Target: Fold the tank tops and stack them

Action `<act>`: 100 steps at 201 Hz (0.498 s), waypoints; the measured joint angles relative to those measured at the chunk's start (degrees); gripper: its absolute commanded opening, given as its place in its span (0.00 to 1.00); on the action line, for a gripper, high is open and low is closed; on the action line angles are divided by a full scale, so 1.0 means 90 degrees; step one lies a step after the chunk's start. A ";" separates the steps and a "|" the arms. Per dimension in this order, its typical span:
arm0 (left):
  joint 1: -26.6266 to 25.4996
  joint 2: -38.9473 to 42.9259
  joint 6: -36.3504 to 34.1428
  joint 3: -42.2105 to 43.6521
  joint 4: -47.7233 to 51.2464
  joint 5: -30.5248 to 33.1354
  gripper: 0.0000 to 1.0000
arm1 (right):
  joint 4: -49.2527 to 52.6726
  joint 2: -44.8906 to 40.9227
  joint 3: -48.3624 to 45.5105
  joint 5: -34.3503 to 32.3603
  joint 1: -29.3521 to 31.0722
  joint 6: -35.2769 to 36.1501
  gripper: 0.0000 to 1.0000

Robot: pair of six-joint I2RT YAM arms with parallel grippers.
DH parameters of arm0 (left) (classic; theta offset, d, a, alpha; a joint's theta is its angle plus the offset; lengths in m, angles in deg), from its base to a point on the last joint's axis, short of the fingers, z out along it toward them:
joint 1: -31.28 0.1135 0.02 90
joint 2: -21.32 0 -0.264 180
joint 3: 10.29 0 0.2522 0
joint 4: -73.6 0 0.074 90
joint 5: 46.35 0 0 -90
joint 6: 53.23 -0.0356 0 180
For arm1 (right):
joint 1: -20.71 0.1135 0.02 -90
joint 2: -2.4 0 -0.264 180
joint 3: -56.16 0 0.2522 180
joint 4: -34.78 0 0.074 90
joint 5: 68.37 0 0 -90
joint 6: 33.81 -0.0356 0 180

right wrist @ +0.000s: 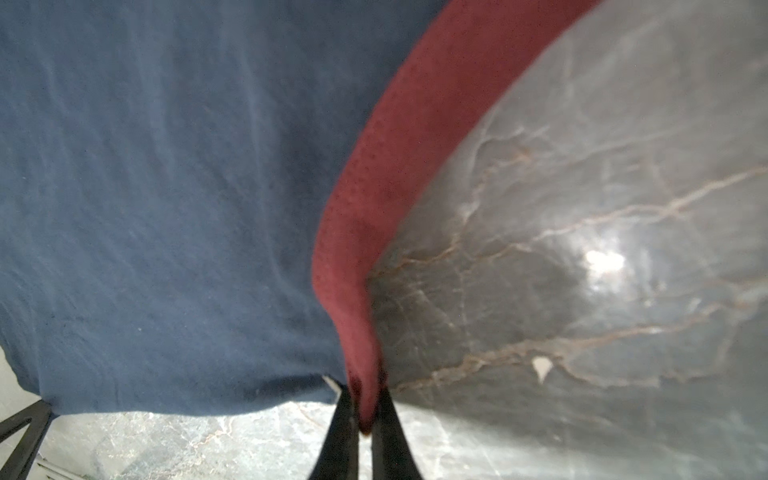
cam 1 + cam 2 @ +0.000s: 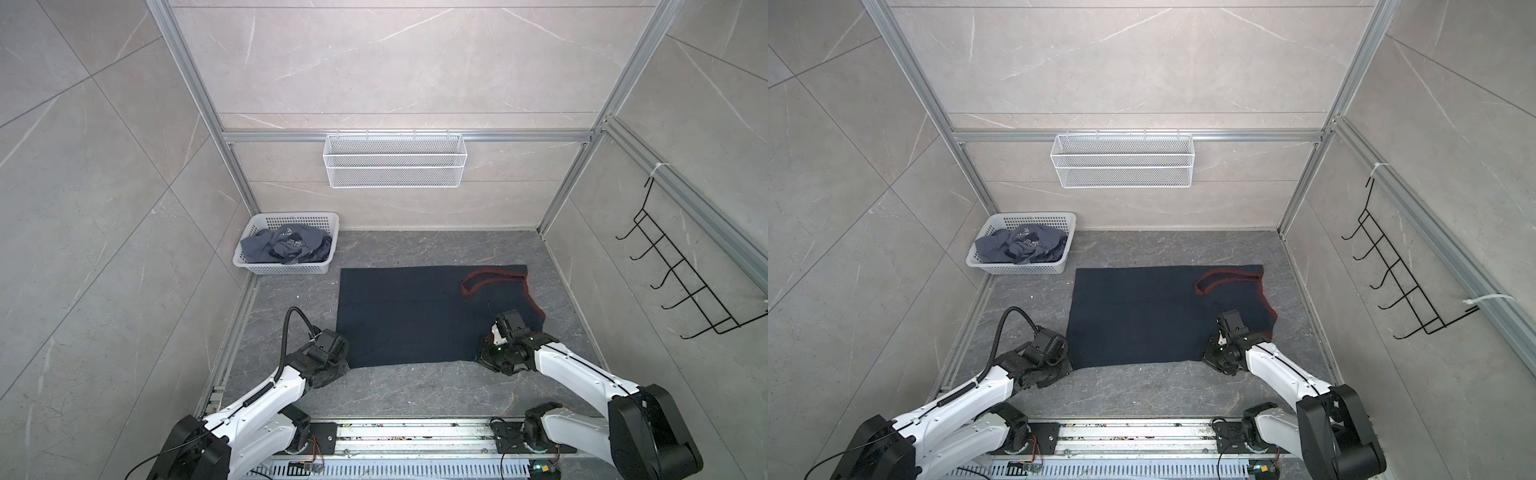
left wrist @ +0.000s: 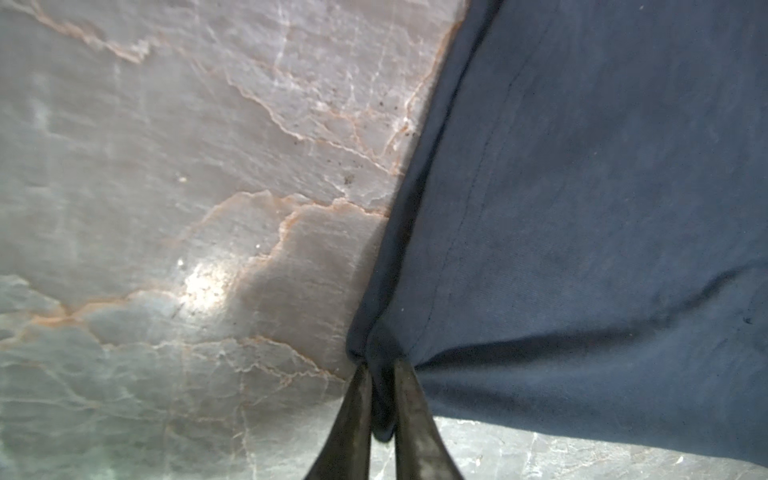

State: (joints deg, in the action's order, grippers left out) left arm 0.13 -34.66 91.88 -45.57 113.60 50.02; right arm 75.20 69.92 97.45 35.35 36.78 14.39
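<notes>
The near-black navy tank top [image 2: 415,316] [image 2: 1142,316] lies spread flat on the grey stone floor, its red-trimmed strap [image 2: 490,276] looped at the far right. My left gripper [image 3: 382,368] is shut on the top's near-left corner, and dark cloth is pinched between the fingers [image 3: 353,415]; in a top view it sits at that corner [image 2: 345,365]. My right gripper [image 1: 365,392] is shut on the red trim [image 1: 415,145] at the near-right corner [image 2: 484,357]. The slate blue-grey tank top [image 2: 286,247] lies crumpled in the white basket [image 2: 296,215].
The white perforated basket [image 2: 1034,216] stands at the far left against the wall. A white wire shelf [image 2: 395,160] hangs on the back wall and a black hook rack [image 2: 681,282] on the right wall. The arms' mounting rail [image 2: 415,436] runs along the front edge.
</notes>
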 measured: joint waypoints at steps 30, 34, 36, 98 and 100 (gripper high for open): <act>-0.0007 -0.0092 -0.0044 -0.0134 0.0032 0.0070 0.00 | 0.0092 -0.0002 0.0114 -0.0100 0.0022 0.0039 0.00; -0.0007 -0.0107 -0.0051 -0.0170 0.0044 0.0083 0.00 | 0.0114 -0.0002 0.0141 -0.0107 0.0022 0.0046 0.00; -0.0007 -0.0109 -0.0051 -0.0182 0.0049 0.0087 0.00 | 0.0124 -0.0002 0.0151 -0.0112 0.0022 0.0049 0.00; -0.0005 -0.0272 -0.0233 -0.1039 0.0238 0.0313 0.00 | 0.0573 -0.0107 0.0731 -0.0413 0.0041 0.0216 0.00; -0.0005 -0.0287 -0.0245 -0.1076 0.0240 0.0325 0.00 | 0.0593 -0.0102 0.0760 -0.0425 0.0041 0.0219 0.00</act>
State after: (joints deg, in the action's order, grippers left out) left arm 0.08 -37.24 89.67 -55.25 115.76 52.95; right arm 80.53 69.00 104.29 31.52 37.15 16.36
